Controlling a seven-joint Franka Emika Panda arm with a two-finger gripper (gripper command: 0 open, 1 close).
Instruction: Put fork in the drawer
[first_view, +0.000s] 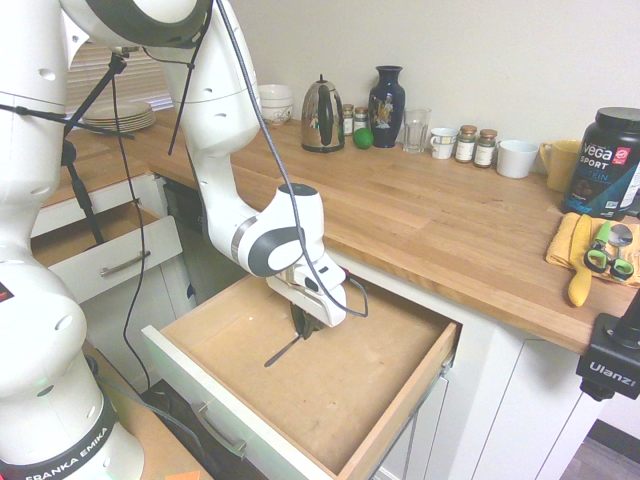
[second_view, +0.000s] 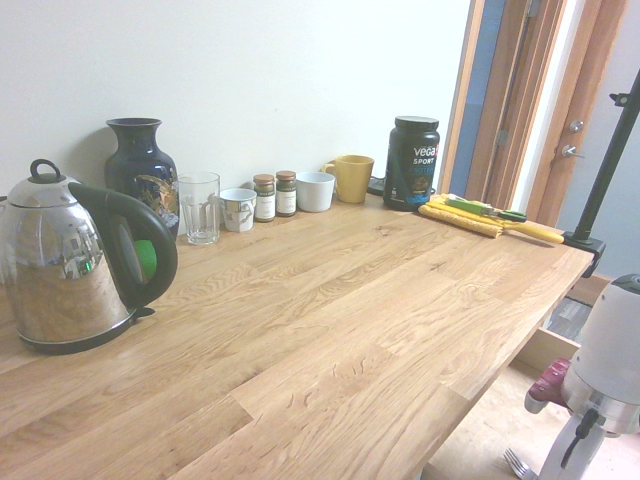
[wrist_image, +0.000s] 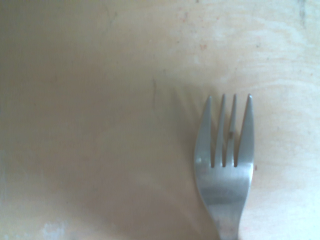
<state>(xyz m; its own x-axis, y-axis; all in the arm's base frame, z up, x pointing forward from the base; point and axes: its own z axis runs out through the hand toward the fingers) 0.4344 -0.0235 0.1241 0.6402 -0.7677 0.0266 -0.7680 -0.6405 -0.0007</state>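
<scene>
The wide wooden drawer (first_view: 350, 385) stands pulled out under the counter, its white front nearest the arm's base. My gripper (first_view: 300, 325) is lowered into its left half and shut on the fork (first_view: 282, 352). The slim fork slants down from the fingers towards the drawer's bottom. In the wrist view the fork's (wrist_image: 225, 160) tines lie just over the bare wood; whether they touch it I cannot tell. The second exterior view catches only the tines (second_view: 517, 463) at its lower edge, beside the white wrist.
A smaller white-fronted drawer (first_view: 110, 255) is open to the left of the arm. On the wooden counter (first_view: 430, 220) stand a kettle (first_view: 322, 117), a dark vase (first_view: 386, 105), a glass, jars, mugs and a black tub (first_view: 605, 165). A yellow cloth with utensils lies at the right.
</scene>
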